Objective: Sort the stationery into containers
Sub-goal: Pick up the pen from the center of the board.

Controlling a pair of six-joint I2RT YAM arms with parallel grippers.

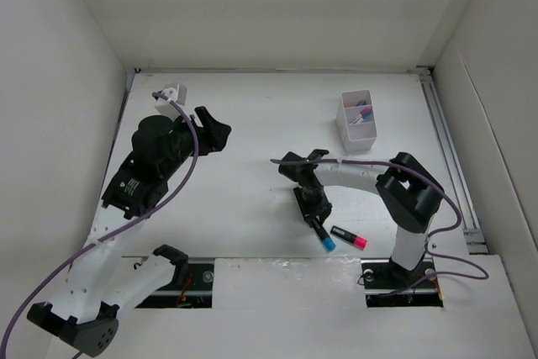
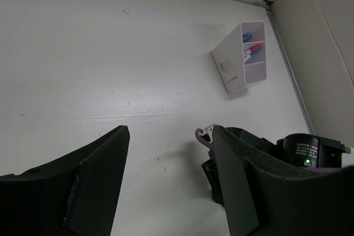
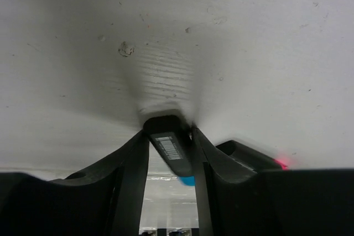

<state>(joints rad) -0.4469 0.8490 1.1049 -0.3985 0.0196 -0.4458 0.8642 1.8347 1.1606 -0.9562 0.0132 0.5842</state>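
My right gripper (image 1: 317,221) points down at the table and is shut on a black marker with a blue end (image 1: 324,238). In the right wrist view the fingers (image 3: 138,153) clamp the marker's barcoded body (image 3: 172,148), whose top end is at the table surface. A second black marker with a pink end (image 1: 349,238) lies just right of it and shows in the right wrist view (image 3: 249,157). The white three-compartment box (image 1: 357,120) stands at the back right with blue and pink items inside. My left gripper (image 1: 213,131) is open and empty, far left of the box (image 2: 238,59).
White walls enclose the table on the left, back and right. A metal rail (image 1: 450,149) runs along the right edge. The right arm's elbow (image 1: 412,191) rises between the markers and that rail. A purple cable (image 1: 336,162) loops over the right arm.
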